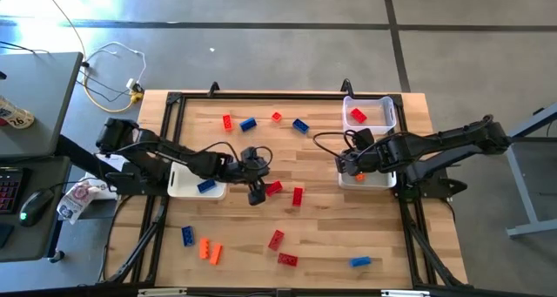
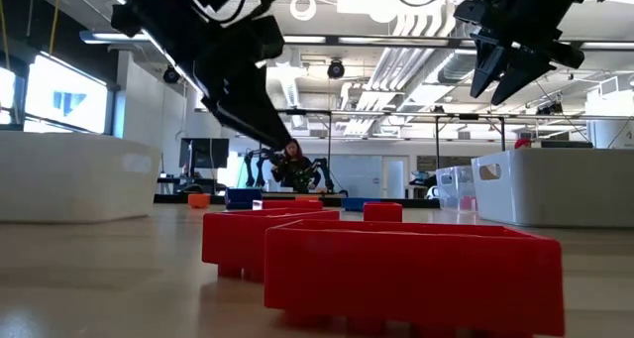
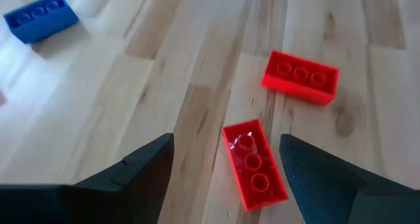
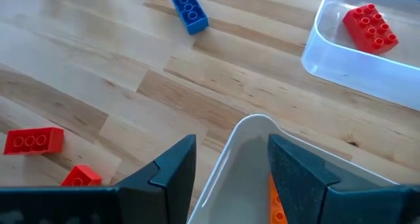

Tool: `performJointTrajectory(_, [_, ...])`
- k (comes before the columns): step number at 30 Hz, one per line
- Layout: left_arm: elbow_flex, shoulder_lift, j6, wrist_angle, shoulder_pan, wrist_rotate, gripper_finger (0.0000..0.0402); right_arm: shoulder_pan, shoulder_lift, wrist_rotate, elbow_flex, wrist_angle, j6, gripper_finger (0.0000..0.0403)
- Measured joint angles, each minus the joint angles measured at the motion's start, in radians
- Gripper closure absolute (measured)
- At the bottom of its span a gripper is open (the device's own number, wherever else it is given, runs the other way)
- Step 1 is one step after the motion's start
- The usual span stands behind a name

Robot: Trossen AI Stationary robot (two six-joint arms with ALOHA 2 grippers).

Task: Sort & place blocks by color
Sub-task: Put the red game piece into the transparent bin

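Observation:
Red, orange and blue blocks lie scattered flat on the wooden table (image 1: 313,227). My left gripper (image 1: 257,192) (image 3: 226,178) hangs open above a red block (image 3: 254,171) (image 1: 273,188), which shows between its fingers in the left wrist view; a second red block (image 3: 300,76) lies just beyond. My right gripper (image 1: 348,162) (image 4: 230,178) is open over the corner of a white bin (image 4: 252,129) (image 1: 383,180) that holds an orange block (image 4: 275,201). In the low view both grippers stand well above the table.
A clear bin (image 1: 389,105) at the far right holds a red block (image 1: 357,116). A white bin (image 1: 184,182) on the left holds a blue block (image 1: 206,185). More blocks lie along the far side (image 1: 248,123) and near side (image 1: 209,250). A black frame edges the table.

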Motion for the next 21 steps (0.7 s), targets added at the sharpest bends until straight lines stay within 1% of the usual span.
performJointTrajectory(4, [0.0,0.052,-0.002,0.017,0.0,0.017,0.0139,0.0,0.0,0.0,0.0,0.001,0.0,0.0228])
performJointTrajectory(10, [0.0,0.12,-0.002,0.058,0.0,0.082,0.0138,0.0,0.0,0.004,0.0,0.001,0.008,0.0228])
performJointTrajectory(21, [0.0,0.197,-0.025,0.06,0.0,0.104,0.0138,0.0,0.0,0.004,-0.001,0.017,0.008,0.0228])
